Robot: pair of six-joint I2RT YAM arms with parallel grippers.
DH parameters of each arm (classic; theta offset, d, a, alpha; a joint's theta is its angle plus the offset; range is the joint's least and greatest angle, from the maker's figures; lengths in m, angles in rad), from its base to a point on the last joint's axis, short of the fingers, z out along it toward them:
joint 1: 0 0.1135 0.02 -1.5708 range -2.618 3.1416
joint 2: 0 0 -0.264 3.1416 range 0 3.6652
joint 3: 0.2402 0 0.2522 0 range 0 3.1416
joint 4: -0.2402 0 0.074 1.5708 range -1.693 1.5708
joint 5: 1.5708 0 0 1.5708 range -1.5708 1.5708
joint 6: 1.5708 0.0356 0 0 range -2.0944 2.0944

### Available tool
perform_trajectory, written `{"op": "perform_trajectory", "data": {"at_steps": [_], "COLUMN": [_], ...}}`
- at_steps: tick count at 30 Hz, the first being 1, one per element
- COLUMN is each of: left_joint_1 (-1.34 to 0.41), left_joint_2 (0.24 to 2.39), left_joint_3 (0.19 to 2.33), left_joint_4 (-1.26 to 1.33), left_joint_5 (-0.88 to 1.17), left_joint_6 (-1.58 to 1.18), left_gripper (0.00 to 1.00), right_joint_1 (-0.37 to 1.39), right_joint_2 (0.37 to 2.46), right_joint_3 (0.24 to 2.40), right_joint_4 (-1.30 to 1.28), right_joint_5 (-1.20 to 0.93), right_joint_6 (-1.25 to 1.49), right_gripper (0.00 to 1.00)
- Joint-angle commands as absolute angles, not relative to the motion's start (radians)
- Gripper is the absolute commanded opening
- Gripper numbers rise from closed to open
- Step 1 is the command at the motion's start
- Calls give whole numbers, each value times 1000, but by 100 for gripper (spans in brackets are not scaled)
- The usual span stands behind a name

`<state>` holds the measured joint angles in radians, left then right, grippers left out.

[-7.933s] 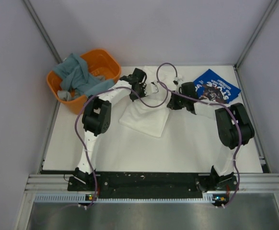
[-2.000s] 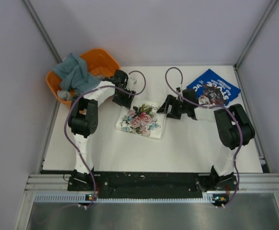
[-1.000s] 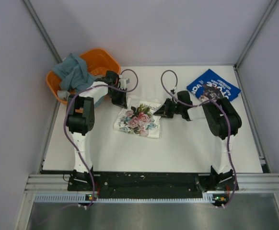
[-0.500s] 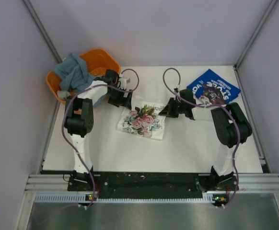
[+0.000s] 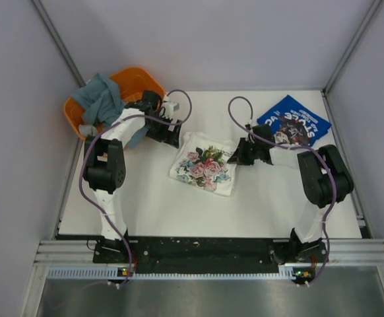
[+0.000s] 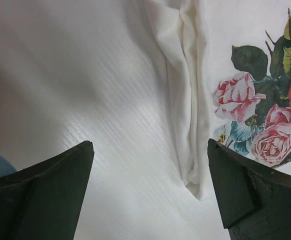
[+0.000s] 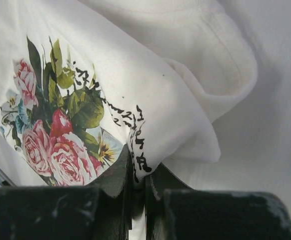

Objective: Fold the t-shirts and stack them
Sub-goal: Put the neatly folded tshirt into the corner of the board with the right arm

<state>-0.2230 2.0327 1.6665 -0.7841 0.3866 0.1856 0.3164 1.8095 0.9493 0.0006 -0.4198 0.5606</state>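
A white desk [image 5: 179, 205] fills the floor of a booth with plain grey walls [image 5: 212, 46]. A metal rail [image 5: 205, 254] at the near edge carries both arm bases.

The orange basket [image 5: 139, 80] sits at the far left corner, partly over the desk's edge, and a grey-blue cloth [image 5: 103, 99] is heaped in it and hangs over its rim. The blue t-shirt [image 5: 294, 120] lies folded flat at the far right corner, white lettering up, well apart from the basket. Purple cables [image 5: 179, 99] loop above both forearms.

The white floral t-shirt [image 5: 205, 164] lies folded near the middle of the desk, with the rose print facing up. The right tool [image 7: 138, 180] has its fingers pressed together, pinching the shirt's right edge beside some black lettering, and a thick white fold bulges just behind the grip. The right forearm crosses the near corner of the blue t-shirt in the top view.

The left tool [image 6: 150, 165] hovers with its fingers spread wide. The shirt's rumpled left edge lies below the gap, closer to the right finger, and nothing is held.
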Motion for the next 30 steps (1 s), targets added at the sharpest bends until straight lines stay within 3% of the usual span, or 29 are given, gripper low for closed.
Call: {"op": "perform_trajectory", "data": {"at_steps": [1, 4, 6, 9, 15, 21, 25, 27, 30], "left_joint_1": [-265, -302, -313, -319, -324, -327, -330, -331, -330], "left_joint_2": [2006, 2046, 2080, 2123, 2201, 2267, 2310, 2328, 2348], "left_joint_3": [1695, 1726, 1761, 1813, 1848, 1871, 1916, 1933, 1948], "left_joint_4": [-781, -775, -775, -775, -755, -738, -738, -736, -744], "left_joint_5": [397, 374, 371, 385, 422, 540, 580, 601, 650], "left_joint_6": [207, 210, 198, 172, 134, 106, 104, 95, 94], "left_gripper": [99, 99, 99, 99, 99, 98, 90, 80, 50], "right_joint_1": [354, 353, 350, 327, 288, 288, 290, 288, 288], "right_joint_2": [1694, 1654, 1637, 1612, 1686, 1802, 1845, 1870, 1913], "right_joint_3": [864, 835, 851, 870, 928, 942, 971, 994, 1015], "right_joint_4": [-37, -61, -109, -146, -135, -31, 28, 31, 61], "right_joint_5": [-404, -347, -309, -273, -317, -400, -394, -397, -445], "right_joint_6": [566, 549, 517, 486, 454, 495, 509, 512, 538], "right_gripper": [4, 44, 54, 59, 79, 80, 80, 80, 80]}}
